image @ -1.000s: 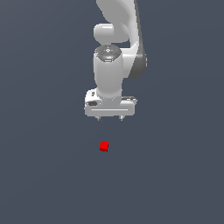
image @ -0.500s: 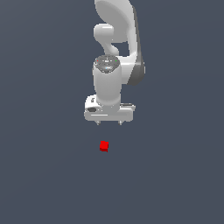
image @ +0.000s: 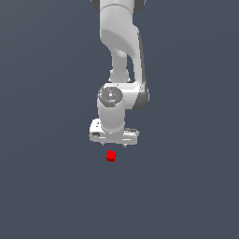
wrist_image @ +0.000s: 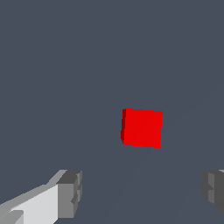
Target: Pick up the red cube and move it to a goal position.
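White tool (image: 114,142) hovers with fingers (wrist_image: 70,192) spread apart, holding nothing. The red cube (wrist_image: 141,127) lies just ahead, off-centre; descending now could knock it aside.

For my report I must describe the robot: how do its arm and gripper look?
The arm is glossy white with rounded links and dark grey joint sections. The gripper has a white boxy body; its fingers end in blocky grey pads. No cables are visible.
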{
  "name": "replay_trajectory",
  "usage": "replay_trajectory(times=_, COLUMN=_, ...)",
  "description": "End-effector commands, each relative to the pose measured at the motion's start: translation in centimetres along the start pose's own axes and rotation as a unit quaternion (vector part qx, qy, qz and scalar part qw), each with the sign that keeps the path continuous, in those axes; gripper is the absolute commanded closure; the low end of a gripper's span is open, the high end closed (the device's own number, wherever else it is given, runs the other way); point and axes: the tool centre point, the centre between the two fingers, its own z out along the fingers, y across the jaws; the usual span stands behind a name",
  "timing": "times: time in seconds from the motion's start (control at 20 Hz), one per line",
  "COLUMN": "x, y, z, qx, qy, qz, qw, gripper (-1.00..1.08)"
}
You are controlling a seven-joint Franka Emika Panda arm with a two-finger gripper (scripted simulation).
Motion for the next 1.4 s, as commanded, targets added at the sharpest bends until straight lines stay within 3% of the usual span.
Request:
replay_trajectory(times=0.0, x=0.7, y=0.4, z=2.1, qx=-0.001, qy=-0.002, qz=0.01, qw=0.9999, gripper=-0.92)
replay_trajectory(times=0.45, x=2.4, y=1.2, z=6.6, qx=-0.001, qy=-0.008, qz=0.034, qw=0.9994, gripper=-0.92)
replay_trajectory(times=0.95, x=2.8, y=1.4, z=7.5, qx=-0.001, qy=-0.009, qz=0.039, qw=0.9992, gripper=-0.92)
replay_trajectory(times=1.0, x=2.8, y=1.4, z=7.5, qx=-0.001, qy=-0.009, qz=0.039, qw=0.9992, gripper=1.08)
replay_trajectory(times=1.35, x=2.8, y=1.4, z=7.5, qx=-0.001, qy=-0.009, qz=0.039, qw=0.9992, gripper=1.08)
